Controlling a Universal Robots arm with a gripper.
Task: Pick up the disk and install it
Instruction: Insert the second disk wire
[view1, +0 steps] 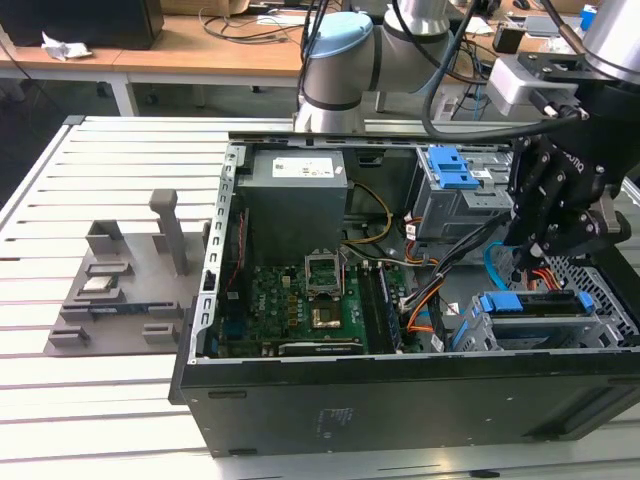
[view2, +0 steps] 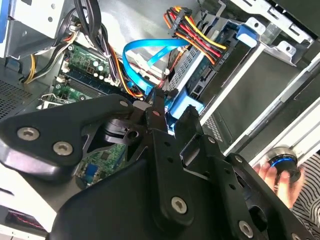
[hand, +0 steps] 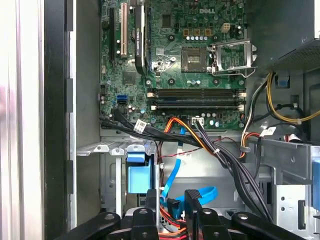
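Matt black plastic gripper (view1: 545, 255), glossy blue plastic caddy (view1: 528, 302), bare grey metal computer case (view1: 400, 400).

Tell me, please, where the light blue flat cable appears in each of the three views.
Exterior view: the blue cable curves down inside the computer case, toward the exterior view's right.
Second wrist view: it loops beside the red and yellow wires.
First wrist view: it lies just off the green circuit board's edge.
Shared landmark: the green circuit board.

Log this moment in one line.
gripper: just above disk | disk: in drive cage, exterior view's right of case | grasp: cannot tell
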